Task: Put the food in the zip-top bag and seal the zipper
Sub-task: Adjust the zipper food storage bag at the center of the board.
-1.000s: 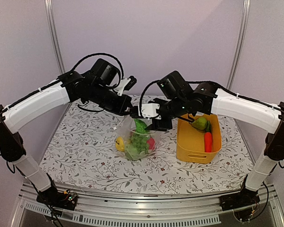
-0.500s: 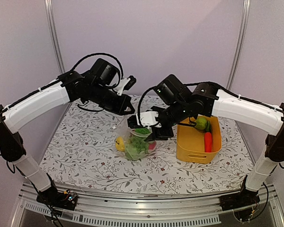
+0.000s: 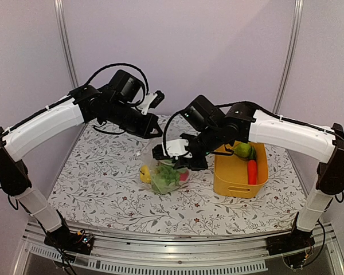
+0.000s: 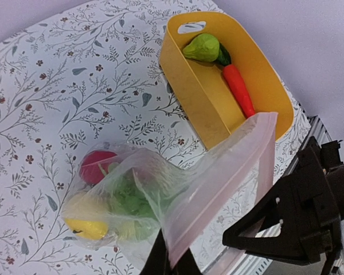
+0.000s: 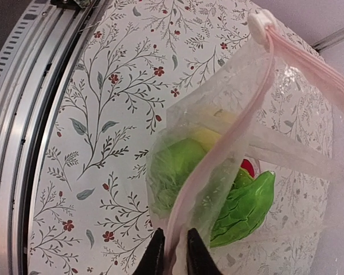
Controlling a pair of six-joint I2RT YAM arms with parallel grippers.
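Left gripper (image 4: 173, 260): fingers pressed together, pinched on the mouth rim of the zip-top bag (image 4: 149, 172). Right gripper (image 5: 175, 252): fingers likewise pinched on the pink-tinted zipper (image 5: 190, 192) strip. A white slider (image 5: 262, 23) is seen at the strip's far end.

The bag is held just beside the basket (image 4: 198, 100), on the side facing the left arm. Its belly rests on the floral tablecloth (image 4: 57, 97) and its mouth is lifted above basket height.

Step in hand, as judged: the mouth is being held by both arms, apparently one lip each, so that loading can be finished.
- Pinches should be kept on the strip itself, not on the thin film below, which is likely to slip or tear.
- Lips are best pulled apart sideways. If they are pulled upward, the belly gets lifted and the contents may be tipped out.
- One pinch has to be released for fetching from the basket, so the other rim should be kept high and turned toward the basket.
- The slider should be run only once the basket is emptied.

Contents:
- Bag: a red piece (image 4: 96, 166), a yellow piece (image 4: 87, 227), a green leafy piece (image 5: 243, 209) and a green round piece (image 5: 178, 163).
- Basket: a pear (image 4: 202, 47) and a carrot (image 4: 239, 89), not yet bagged. The carrot's dark green top is partly hidden behind the pear.
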